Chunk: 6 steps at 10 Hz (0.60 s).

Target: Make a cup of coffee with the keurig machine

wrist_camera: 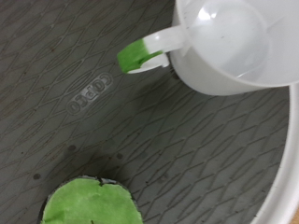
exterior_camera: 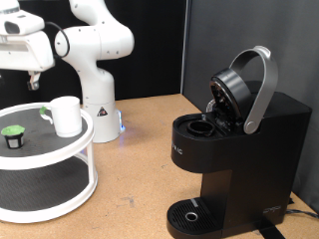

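The cup point(exterior_camera: 66, 116) is a small white mug standing on the top shelf of a round white two-tier stand point(exterior_camera: 60, 159) at the exterior view's left. Its handle point(wrist_camera: 145, 52) has a green patch, and the cup's open mouth point(wrist_camera: 229, 42) looks empty. A small dark pod with a green top point(exterior_camera: 13, 135) sits on the same shelf, near the cup point(wrist_camera: 92, 205). My gripper point(exterior_camera: 33, 82) hangs above the shelf, over the space between pod and cup, touching neither. Its fingers do not show in the wrist view. The keurig machine point(exterior_camera: 234, 149) stands at the right with its lid point(exterior_camera: 244, 85) raised.
The shelf's dark patterned mat point(wrist_camera: 140, 131) and white rim point(wrist_camera: 285, 177) fill the wrist view. The arm's white base point(exterior_camera: 100, 115) stands behind the stand. A wooden tabletop point(exterior_camera: 135, 189) lies between the stand and the machine. A black curtain hangs behind.
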{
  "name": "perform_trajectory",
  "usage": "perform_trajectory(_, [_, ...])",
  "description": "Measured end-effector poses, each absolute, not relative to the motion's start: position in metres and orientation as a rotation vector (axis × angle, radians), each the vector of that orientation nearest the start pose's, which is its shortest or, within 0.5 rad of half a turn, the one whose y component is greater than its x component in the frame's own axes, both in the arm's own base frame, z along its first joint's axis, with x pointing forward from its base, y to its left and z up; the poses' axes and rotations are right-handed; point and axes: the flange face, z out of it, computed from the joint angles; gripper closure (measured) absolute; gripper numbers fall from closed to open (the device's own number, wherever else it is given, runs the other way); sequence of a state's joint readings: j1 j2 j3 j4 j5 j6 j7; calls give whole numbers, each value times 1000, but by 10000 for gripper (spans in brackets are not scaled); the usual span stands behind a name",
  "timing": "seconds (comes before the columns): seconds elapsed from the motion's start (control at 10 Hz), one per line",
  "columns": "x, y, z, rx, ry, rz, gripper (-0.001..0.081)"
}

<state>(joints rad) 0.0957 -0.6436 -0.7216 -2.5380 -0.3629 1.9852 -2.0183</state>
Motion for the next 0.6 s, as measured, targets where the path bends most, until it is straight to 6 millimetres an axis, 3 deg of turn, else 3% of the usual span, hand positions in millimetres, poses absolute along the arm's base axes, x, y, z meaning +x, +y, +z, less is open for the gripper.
perform_trajectory(0.6, [307,-256,396,2070,2350,56,1])
